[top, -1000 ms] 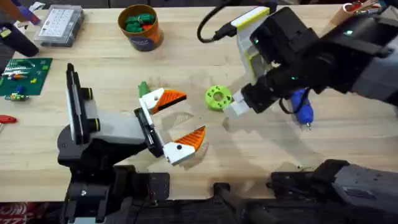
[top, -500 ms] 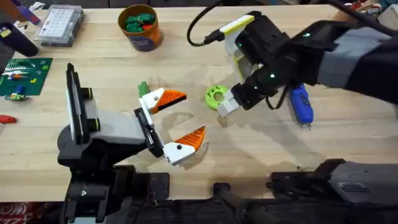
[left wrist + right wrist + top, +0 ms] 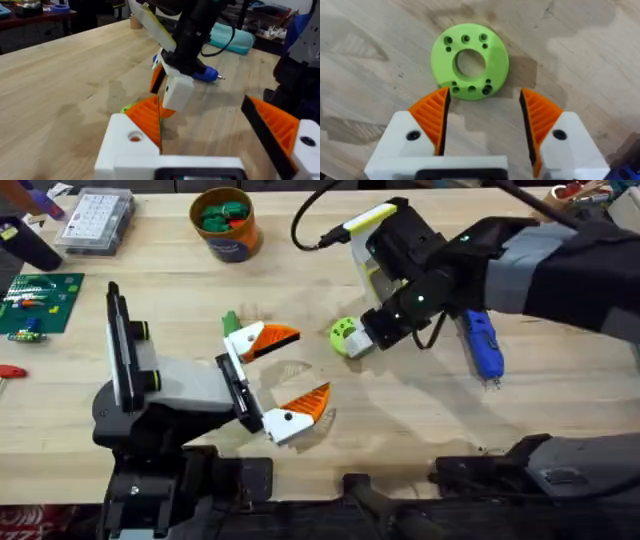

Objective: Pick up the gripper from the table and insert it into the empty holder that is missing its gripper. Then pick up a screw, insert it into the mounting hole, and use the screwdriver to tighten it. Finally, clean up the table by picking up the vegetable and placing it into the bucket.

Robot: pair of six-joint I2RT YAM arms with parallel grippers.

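- The green disc (image 3: 469, 61), a flat ring with a centre hole and small mounting holes, lies flat on the counter (image 3: 420, 420) and serves as the landmark here.
- The right end effector (image 3: 485, 117) hangs just above the disc's near edge, fingers spread wide and holding nothing; the orange pads flank the edge without touching it, which looks like lining up for a grasp across the rim.
- In the overhead view the right end effector (image 3: 368, 346) partly covers the disc (image 3: 343, 333), its arm reaching in from the right.
- The screwdriver (image 3: 481, 347) lies flat on the counter to the right of the disc, well apart from it, metal bit pointing toward the arms' bases, seemingly waiting for the tightening step.
- The left end effector (image 3: 285, 378) sits to the left of the disc, near it, wide open and empty, likely parked out of the way.
- The bucket (image 3: 225, 222) stands upright beyond the disc, to its left, already holding green and red pieces.
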